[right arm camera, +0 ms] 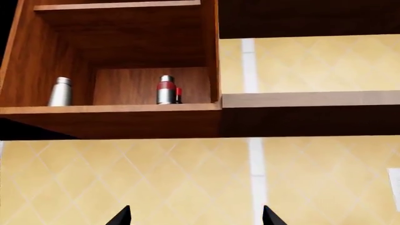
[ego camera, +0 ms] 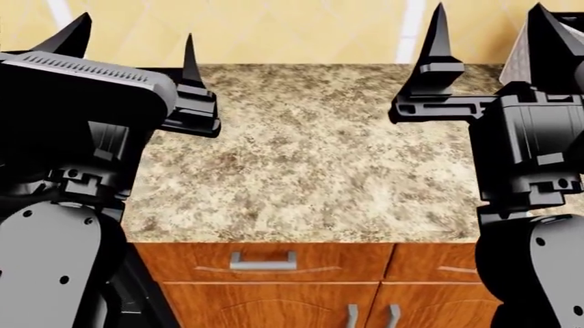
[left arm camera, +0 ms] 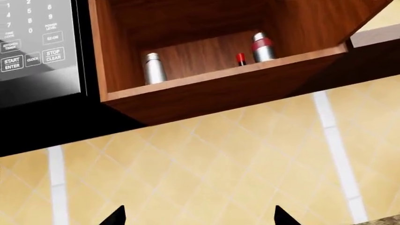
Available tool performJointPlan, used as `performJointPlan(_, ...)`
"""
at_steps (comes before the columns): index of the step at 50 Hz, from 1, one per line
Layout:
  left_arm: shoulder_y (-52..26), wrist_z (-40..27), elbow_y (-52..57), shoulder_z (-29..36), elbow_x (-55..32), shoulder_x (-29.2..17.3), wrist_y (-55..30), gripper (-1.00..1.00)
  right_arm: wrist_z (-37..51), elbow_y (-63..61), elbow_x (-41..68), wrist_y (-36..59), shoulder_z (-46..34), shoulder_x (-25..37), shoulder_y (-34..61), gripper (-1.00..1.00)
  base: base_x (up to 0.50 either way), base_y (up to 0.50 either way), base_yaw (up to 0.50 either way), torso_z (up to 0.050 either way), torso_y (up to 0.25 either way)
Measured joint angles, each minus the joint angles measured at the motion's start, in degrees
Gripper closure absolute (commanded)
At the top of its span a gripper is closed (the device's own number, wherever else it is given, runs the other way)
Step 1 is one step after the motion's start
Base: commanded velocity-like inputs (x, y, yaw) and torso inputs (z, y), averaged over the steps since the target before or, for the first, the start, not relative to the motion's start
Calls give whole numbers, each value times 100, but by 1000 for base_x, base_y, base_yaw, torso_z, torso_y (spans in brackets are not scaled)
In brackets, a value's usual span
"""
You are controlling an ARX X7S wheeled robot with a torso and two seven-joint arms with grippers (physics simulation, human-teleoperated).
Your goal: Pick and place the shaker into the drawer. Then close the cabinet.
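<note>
A: Closest to us, our left gripper [ego camera: 137, 48] and right gripper [ego camera: 493, 34] are raised over the speckled granite counter [ego camera: 310, 164], jaws spread wide on both, nothing between them. Below the counter edge, the cabinet [ego camera: 273, 287] shows a drawer front [ego camera: 262, 263] that looks shut.

B: And the shaker?

A: Farther off, high up in an open wooden wall cabinet [right arm camera: 125, 119]. We see a plain silver shaker [right arm camera: 60, 92] near one side wall, well apart from a silver shaker with a red band [right arm camera: 166, 90], which has a small red item [right arm camera: 179, 95] just beside it. We cannot tell which one is meant.

B: How would it handle?

A: We judge it rigid, light, smooth metal, likely slippery and easily tipped. We should close on the straight body, mid-height.
</note>
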Motion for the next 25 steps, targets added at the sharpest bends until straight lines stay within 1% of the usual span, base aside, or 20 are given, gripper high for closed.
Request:
performJointPlan(15, -525, -55, -230, 106, -131, 208, -81, -100, 73, -41, 175, 206, -25, -8, 259, -100, 115, 144, 0, 0, 0)
performJointPlan(25, -719, -109, -289, 145, -193, 272, -118, -100, 102, -88, 291, 286, -15, 5, 319, -100, 116, 145, 0, 0, 0)
